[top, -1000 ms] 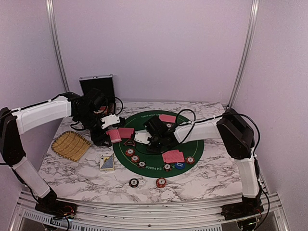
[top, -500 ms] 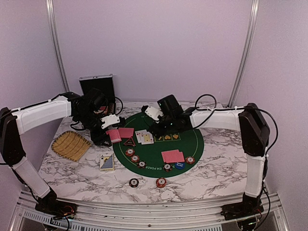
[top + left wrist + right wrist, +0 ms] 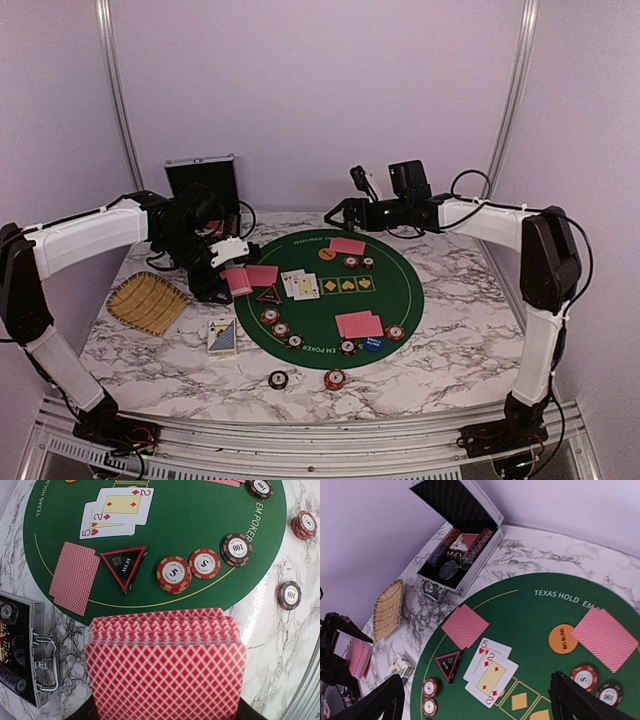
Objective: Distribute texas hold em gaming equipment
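Deal at risk: a splayed deck hung beside my poker table.

The worry, as I judged it, was the stack of red-backed playing cards [image 3: 165,670]. Its edges sat fanned in the grip, so a pull on the top card could drag several off together. It could also spill the lot onto the dark triangular marker [image 3: 124,566] and the red and dark striped-edge poker chips [image 3: 174,573] nearby. My left gripper [image 3: 225,272] was clamped tight on that stack, just off the 9 o'clock rim of the round green felt mat [image 3: 410,300]. My right gripper [image 3: 340,213] stood spread wide and empty in the air past the mat's 12 o'clock edge, touching nothing and well apart from the face-up cards [image 3: 301,286].
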